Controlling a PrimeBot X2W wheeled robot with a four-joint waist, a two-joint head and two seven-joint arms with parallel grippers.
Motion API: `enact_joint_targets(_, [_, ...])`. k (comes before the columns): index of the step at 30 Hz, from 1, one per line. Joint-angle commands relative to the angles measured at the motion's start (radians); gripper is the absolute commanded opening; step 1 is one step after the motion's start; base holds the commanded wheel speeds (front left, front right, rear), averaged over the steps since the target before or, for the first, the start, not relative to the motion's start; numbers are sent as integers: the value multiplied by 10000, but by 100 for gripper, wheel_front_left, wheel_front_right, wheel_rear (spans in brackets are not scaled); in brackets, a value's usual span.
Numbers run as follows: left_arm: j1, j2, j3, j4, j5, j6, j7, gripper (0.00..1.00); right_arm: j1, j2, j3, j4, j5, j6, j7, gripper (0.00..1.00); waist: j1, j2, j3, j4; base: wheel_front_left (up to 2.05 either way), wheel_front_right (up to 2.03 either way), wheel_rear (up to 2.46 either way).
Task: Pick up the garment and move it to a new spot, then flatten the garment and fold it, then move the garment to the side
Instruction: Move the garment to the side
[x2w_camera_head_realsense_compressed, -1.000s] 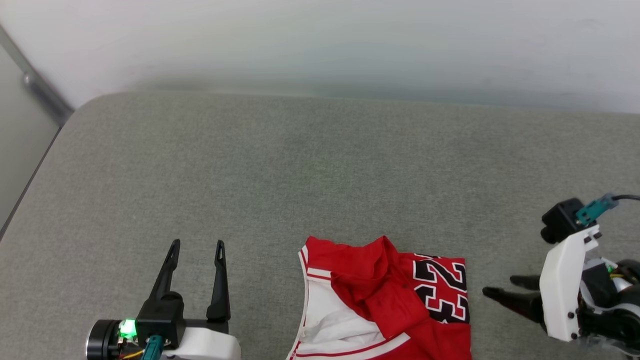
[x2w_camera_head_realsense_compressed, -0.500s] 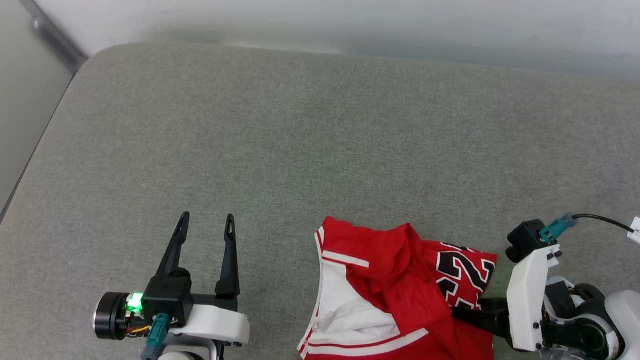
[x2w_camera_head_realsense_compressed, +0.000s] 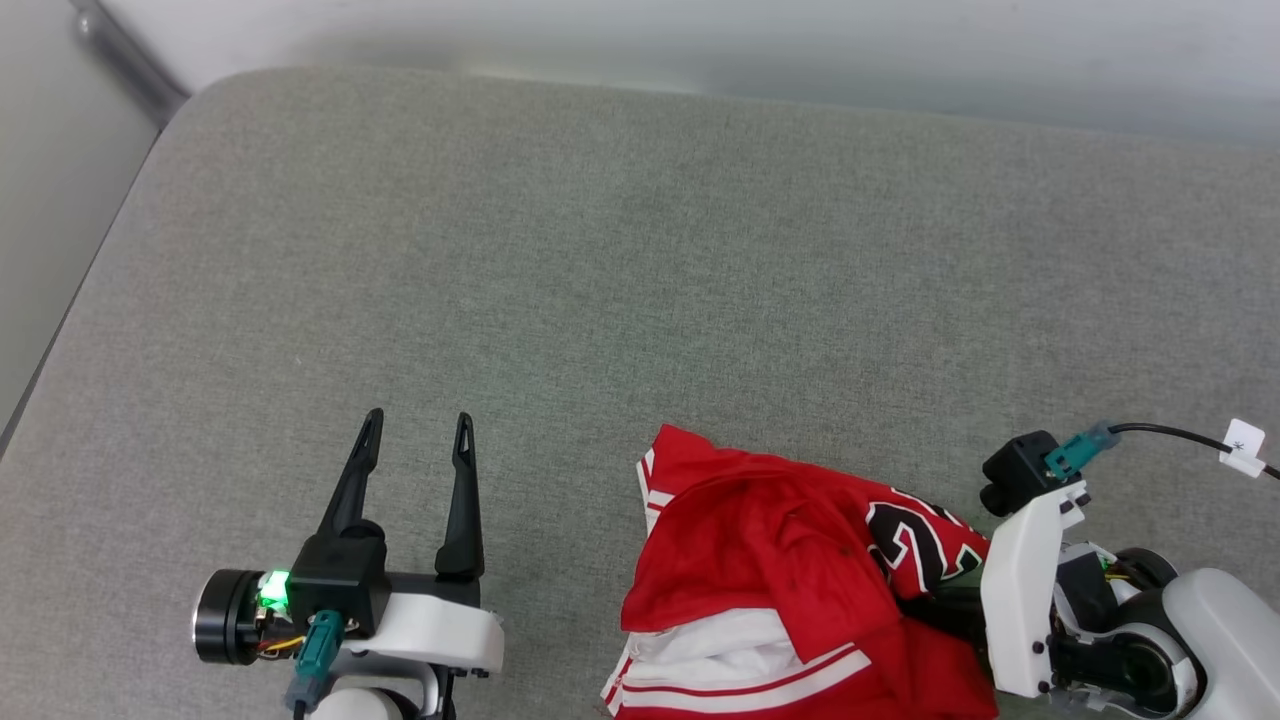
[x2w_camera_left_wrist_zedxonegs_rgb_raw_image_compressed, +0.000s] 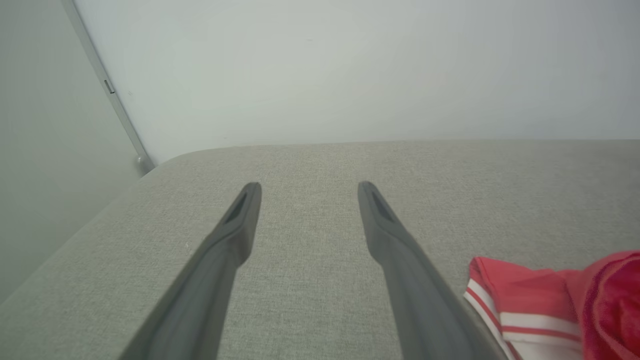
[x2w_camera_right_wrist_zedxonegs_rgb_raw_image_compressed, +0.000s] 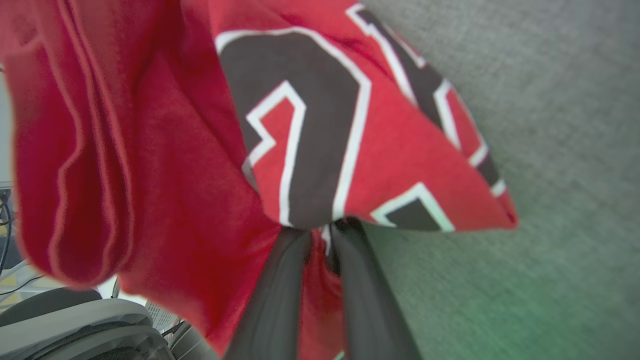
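As the head saw it, shirt (x2w_camera_head_realsense_compressed: 780, 540): lay bunched at the near edge of the cushion (x2w_camera_head_realsense_compressed: 600, 250), right of centre, with its red body humped over a white striped sleeve.
Head view, right jaws: tips were buried in the shirt's right edge beside the black number. They came in low from the side, probably to catch a fold rather than press the cloth flat.
Head view, left jaws: stood wide apart over bare cushion, well left of the shirt, holding nothing. They were judged to be parked clear so that one arm could lift first.
Left wrist view, fingers (x2w_camera_left_wrist_zedxonegs_rgb_raw_image_compressed: 235, 235): were spread, with only grey cushion between them.
Left wrist view, shirt (x2w_camera_left_wrist_zedxonegs_rgb_raw_image_compressed: 525, 310): its striped sleeve edge showed low at that view's right.
Right wrist view, fingers (x2w_camera_right_wrist_zedxonegs_rgb_raw_image_compressed: 280, 280): were drawn almost together, with a pinch of red cloth caught between them just under the number.
Right wrist view, shirt (x2w_camera_right_wrist_zedxonegs_rgb_raw_image_compressed: 175, 150): draped in loose folds around the pinch, with the printed corner standing off the cushion. The small bite near an edge was judged liable to slip.
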Motion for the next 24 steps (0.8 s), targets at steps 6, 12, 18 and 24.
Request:
enact_joint_targets(6, [400,-16,134,25,-27,111,-20,100,-689,-584,637,-658,38,-4,-625,0,-1,-1,-716,-315,0,0,0])
enact_joint_targets(12, [862,-21,303,-93,-68,126,-20,100,-1486,-1607,1141,-1512,-11,-4,-639,0,-1,-1,-1326,-1049,0,0,0])
enact_joint_targets(18, [1067,-27,383,-215,-103,116,-20,100,-2206,-2792,1422,-2272,-234,-4,-403,0,-1,-1,-1359,-2047,0,0,0])
enact_joint_targets(24, [818,-32,397,-362,3,81,-20,100,-2764,-3638,1310,-2247,-542,-4,-619,0,-1,-1,-888,-2923,0,0,0])
